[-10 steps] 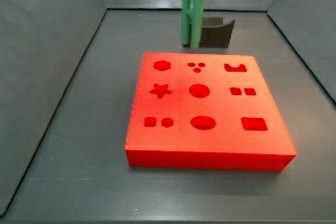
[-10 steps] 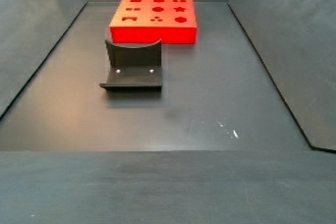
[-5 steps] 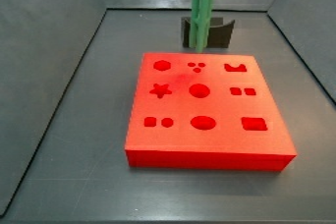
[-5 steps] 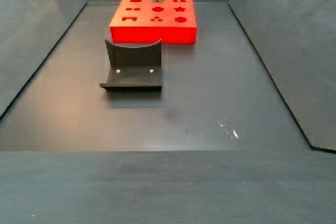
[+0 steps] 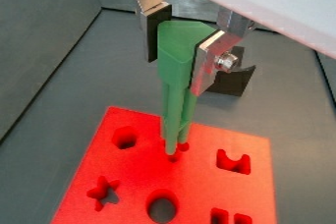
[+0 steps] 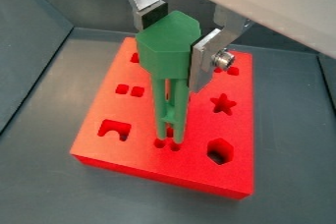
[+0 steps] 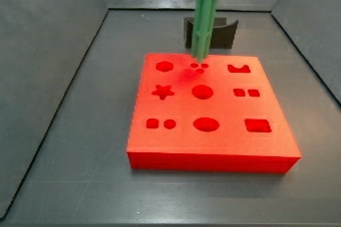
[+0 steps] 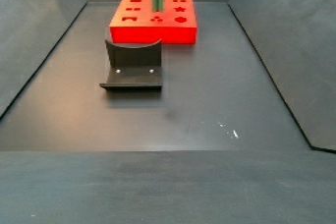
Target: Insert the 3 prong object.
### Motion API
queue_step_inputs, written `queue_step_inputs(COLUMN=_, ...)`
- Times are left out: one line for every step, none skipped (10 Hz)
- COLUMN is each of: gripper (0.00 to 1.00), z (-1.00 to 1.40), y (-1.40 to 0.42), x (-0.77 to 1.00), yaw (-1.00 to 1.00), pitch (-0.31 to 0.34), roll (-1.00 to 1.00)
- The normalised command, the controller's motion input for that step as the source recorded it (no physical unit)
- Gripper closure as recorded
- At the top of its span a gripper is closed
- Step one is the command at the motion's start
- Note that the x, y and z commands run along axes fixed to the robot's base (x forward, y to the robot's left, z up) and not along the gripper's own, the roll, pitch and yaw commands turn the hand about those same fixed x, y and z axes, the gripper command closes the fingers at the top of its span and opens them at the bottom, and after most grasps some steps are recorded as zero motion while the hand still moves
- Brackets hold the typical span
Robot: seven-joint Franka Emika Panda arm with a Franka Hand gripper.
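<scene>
The gripper [image 5: 184, 41], clamped on the upright 3 prong object [image 5: 175, 90], holds its tips at the red block's [image 7: 206, 112] three small holes.

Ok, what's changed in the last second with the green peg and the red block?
The gripper, shut on the 3 prong object, has shifted it slightly sideways above the block and lowered it; its prongs now meet the three small holes in the red block. Block and fixture stayed put.

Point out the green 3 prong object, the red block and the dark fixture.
3 prong object [image 6: 167, 85]: a wrist view, mid-shaft, held between the jaws.
Red block [image 7: 200, 121]: a side view, top face.
Fixture [image 8: 133, 58]: a side view, upright wall.
</scene>
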Motion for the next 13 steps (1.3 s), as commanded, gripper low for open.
queue_step_inputs(gripper=1.0, z=-0.19, y=0.07, x=0.27, yaw=0.1, pitch=0.0, roll=-0.03)
queue_step_inputs(gripper=1.0, z=-0.19, y=0.05, x=0.19, yaw=0.11, pitch=0.0, roll=-0.03)
queue_step_inputs(gripper=1.0, z=-0.18, y=0.03, x=0.05, yaw=0.06, pitch=-0.009, roll=-0.02)
queue_step_inputs(gripper=1.0, z=-0.15, y=0.01, x=-0.06, yaw=0.0, pitch=-0.003, roll=0.0)
queue_step_inputs(gripper=1.0, z=-0.12, y=-0.03, x=-0.19, yaw=0.0, pitch=-0.027, roll=0.01)
queue_step_inputs(gripper=1.0, z=-0.16, y=-0.05, x=-0.1, yaw=0.0, pitch=-0.046, roll=0.0)
queue_step_inputs(gripper=1.0, z=-0.19, y=0.0, x=0.0, yaw=0.0, pitch=-0.06, roll=0.0)
queue_step_inputs(gripper=1.0, z=-0.25, y=-0.01, x=0.12, yaw=0.0, pitch=-0.049, roll=0.0)
queue_step_inputs(gripper=1.0, z=-0.34, y=0.0, x=0.2, yaw=0.01, pitch=-0.039, roll=0.0)
queue_step_inputs(gripper=1.0, z=-0.31, y=0.0, x=0.11, yaw=0.0, pitch=-0.011, roll=0.0)
queue_step_inputs(gripper=1.0, z=-0.26, y=0.0, x=0.0, yaw=0.0, pitch=0.0, roll=0.0)
queue_step_inputs(gripper=1.0, z=-0.3, y=0.0, x=-0.01, yaw=-0.01, pitch=0.0, roll=0.05)
queue_step_inputs(gripper=1.0, z=-0.53, y=0.0, x=0.0, yaw=-0.05, pitch=0.001, roll=0.16)
